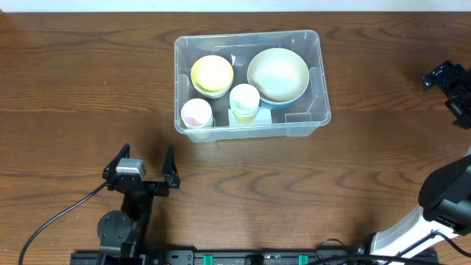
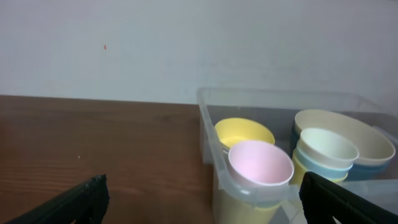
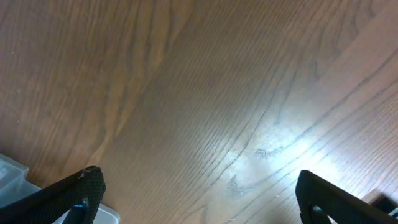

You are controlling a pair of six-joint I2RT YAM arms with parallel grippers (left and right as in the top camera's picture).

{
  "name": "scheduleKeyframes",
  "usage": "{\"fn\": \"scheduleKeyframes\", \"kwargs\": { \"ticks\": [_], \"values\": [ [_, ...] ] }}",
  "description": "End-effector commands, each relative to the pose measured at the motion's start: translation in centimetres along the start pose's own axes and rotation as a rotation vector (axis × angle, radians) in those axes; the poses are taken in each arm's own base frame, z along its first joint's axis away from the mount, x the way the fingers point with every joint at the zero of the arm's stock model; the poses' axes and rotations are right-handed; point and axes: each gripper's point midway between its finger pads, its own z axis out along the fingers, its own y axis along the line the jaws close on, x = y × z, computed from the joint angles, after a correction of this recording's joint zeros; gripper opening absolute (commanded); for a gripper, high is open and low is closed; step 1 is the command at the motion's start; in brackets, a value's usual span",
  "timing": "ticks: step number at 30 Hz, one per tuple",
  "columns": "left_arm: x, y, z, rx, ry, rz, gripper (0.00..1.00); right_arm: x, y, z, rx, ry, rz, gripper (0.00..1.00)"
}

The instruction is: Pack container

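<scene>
Clear plastic rectangular container [image 1: 247, 36] packed: round coloured bowls [image 1: 277, 74] nested, pastel plastic cups [image 1: 244, 97] stacked, apparently to save room. Left gripper [image 1: 147, 154] and right gripper [image 3: 205, 199] spread apart, empty, well clear.

We count one clear container [image 1: 250, 37] on one wooden table [image 1: 73, 110]. In it are two stacks of bowls. On the left, a yellow bowl [image 1: 212, 73] sits on what seems a pale one. On the right, a big cream bowl [image 1: 277, 73] sits on a blue bowl [image 2: 367, 171]. That makes four bowls. Nearer are two stacks of cups: a pink cup [image 1: 196, 112] on a yellow cup [image 2: 239, 210], and a whitish cup [image 1: 244, 96] on a blue one and a yellow one, five cups together. There are two grippers, the left gripper [image 1: 147, 153] and the right gripper [image 3: 199, 193].
</scene>
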Motion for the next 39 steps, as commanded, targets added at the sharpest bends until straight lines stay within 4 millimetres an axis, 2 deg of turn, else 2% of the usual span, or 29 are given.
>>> {"fn": "scheduleKeyframes", "kwargs": {
  "ticks": [1, 10, 39],
  "values": [
    [1.0, 0.0, 0.2, 0.005, 0.013, 0.006, 0.98, 0.0, -0.1, -0.1, 0.004, -0.006, 0.014, 0.99],
    [6.6, 0.7, 0.1, -0.016, 0.196, 0.005, 0.98, 0.0, -0.1, -0.1, 0.004, -0.006, 0.014, 0.99],
    [6.6, 0.7, 0.1, -0.017, 0.197, 0.002, 0.98, 0.1, 0.0, -0.1, 0.004, -0.005, 0.012, 0.99]
  ]
}}
